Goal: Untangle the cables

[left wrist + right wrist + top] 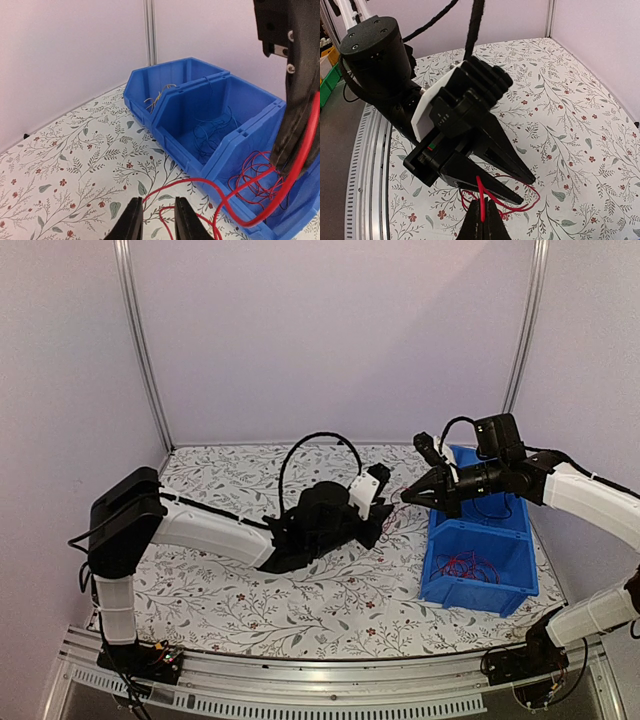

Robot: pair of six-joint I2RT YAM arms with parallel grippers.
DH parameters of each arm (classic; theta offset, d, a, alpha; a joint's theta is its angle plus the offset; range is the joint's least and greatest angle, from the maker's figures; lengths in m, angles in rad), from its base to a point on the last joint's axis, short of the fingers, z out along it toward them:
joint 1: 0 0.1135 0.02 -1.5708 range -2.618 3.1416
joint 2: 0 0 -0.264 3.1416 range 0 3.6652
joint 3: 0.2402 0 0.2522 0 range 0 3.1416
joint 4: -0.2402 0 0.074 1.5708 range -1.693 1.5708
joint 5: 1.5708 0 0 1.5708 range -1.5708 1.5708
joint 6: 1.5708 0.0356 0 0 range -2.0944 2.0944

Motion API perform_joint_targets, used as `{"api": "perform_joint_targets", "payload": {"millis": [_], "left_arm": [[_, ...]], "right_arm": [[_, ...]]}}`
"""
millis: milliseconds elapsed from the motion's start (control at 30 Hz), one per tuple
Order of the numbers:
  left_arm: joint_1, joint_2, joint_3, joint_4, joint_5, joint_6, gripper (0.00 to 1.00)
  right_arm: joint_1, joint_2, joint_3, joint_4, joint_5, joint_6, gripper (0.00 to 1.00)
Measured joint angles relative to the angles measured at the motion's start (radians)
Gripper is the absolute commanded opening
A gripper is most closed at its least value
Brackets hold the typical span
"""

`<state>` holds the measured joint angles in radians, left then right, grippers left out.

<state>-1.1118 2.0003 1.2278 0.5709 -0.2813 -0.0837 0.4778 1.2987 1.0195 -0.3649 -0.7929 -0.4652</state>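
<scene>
A thin red cable [520, 205] hangs in loose loops above the flowered table and rises to my right gripper [484, 212], which is shut on one strand of it. In the left wrist view this red cable [220, 187] climbs to the right gripper [285, 155] above the bin's near corner. My left gripper [157, 222] is high over the table with its jaws apart, and red loops run through the gap without being pinched. From the top, the left gripper [385, 522] and right gripper [408, 496] nearly meet just left of the bin.
A blue bin [432, 540] with three compartments stands at the right. Its near part holds red wires [465, 565], the middle blue wires [215, 130], the far one pale yellowish wires [160, 95]. A thick black arm cable [320, 440] arcs above the left arm.
</scene>
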Motion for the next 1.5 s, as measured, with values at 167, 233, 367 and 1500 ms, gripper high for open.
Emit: {"api": "perform_joint_targets", "payload": {"millis": [167, 233, 367, 1500], "left_arm": [[0.009, 0.001, 0.002, 0.039, 0.019, -0.008, 0.35], [0.011, 0.002, 0.009, 0.047, 0.029, -0.013, 0.37], [0.011, 0.002, 0.014, 0.051, 0.038, -0.031, 0.39], [0.041, -0.046, 0.064, -0.008, 0.119, -0.130, 0.25]], "right_arm": [[0.000, 0.000, -0.002, 0.000, -0.003, 0.000, 0.00], [0.000, 0.000, -0.005, 0.000, -0.004, 0.000, 0.00], [0.000, 0.000, -0.007, 0.000, -0.003, 0.000, 0.00], [0.000, 0.000, -0.010, 0.007, -0.006, -0.011, 0.00]]}}
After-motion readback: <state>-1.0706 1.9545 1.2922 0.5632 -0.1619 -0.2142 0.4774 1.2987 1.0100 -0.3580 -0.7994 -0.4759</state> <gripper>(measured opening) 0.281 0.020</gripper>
